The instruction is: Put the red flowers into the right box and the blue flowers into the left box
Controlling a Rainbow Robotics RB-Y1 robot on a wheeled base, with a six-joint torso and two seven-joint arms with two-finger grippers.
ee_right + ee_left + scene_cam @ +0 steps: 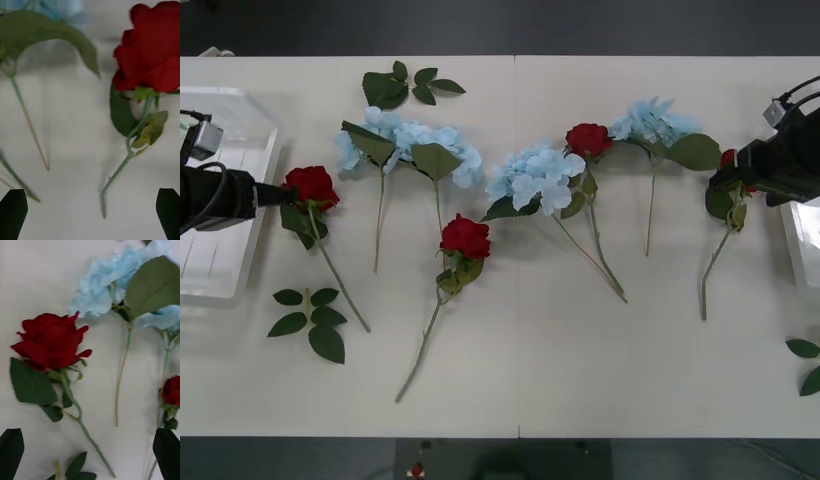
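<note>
Several red flowers lie on the white table: one at the left (311, 185), one in the middle (465, 238), one further back (587, 138), and one at the right (728, 160), partly under my right arm. Four blue flowers (410, 140) (535, 175) (655, 122) lie across the back. My left gripper (280, 195) hovers open beside the left rose (50, 339), its black fingers (11, 452) spread wide. My right gripper (720, 180) is open over the right rose (150, 56), whose stem (112, 180) runs between the fingers (168, 212). The left box (220, 280) is at the left edge and the right box (805, 245) at the right edge.
Loose green leaf sprigs lie at the back left (405, 85), front left (310, 320) and front right (805, 360). A seam runs down the table's middle. The front strip of the table is bare.
</note>
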